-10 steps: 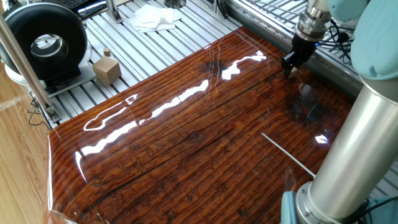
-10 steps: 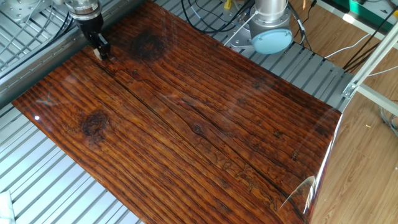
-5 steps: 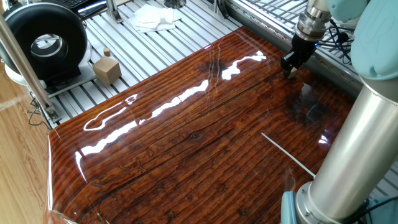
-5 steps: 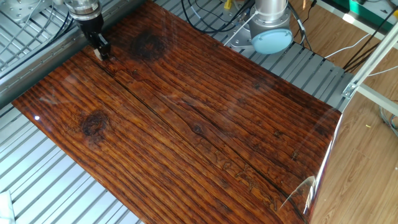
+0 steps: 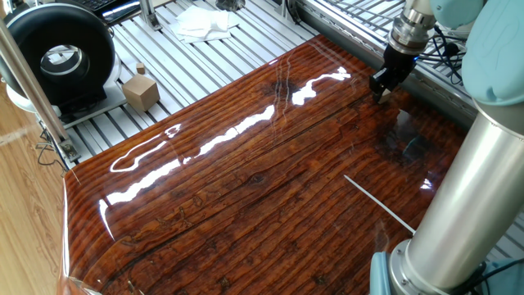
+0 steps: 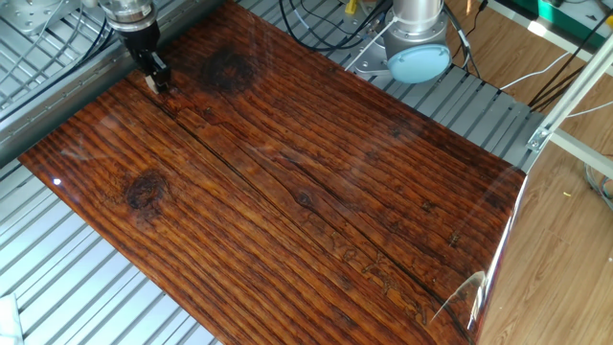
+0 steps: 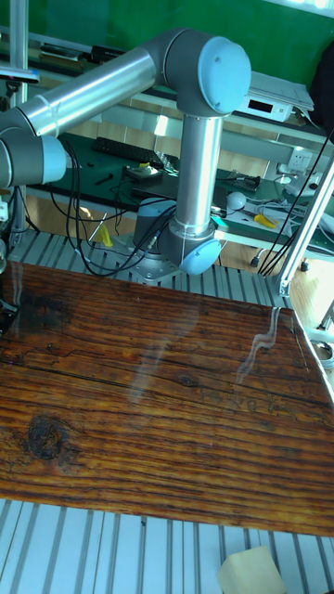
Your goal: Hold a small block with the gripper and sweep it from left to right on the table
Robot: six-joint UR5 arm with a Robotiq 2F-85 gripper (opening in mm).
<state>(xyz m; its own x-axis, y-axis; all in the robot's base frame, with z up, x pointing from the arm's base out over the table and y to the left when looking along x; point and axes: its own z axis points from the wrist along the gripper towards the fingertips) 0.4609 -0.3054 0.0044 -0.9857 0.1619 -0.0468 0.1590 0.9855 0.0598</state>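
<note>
At the table [image 6: 316,192] edge, tool [image 6: 153,80] seemingly pinches the half-hidden small block [image 6: 150,84].

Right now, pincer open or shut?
Shut on the block. The pincer has its fingertips closed around the tan cube, low at the table's far edge; the other fixed view agrees.
</note>
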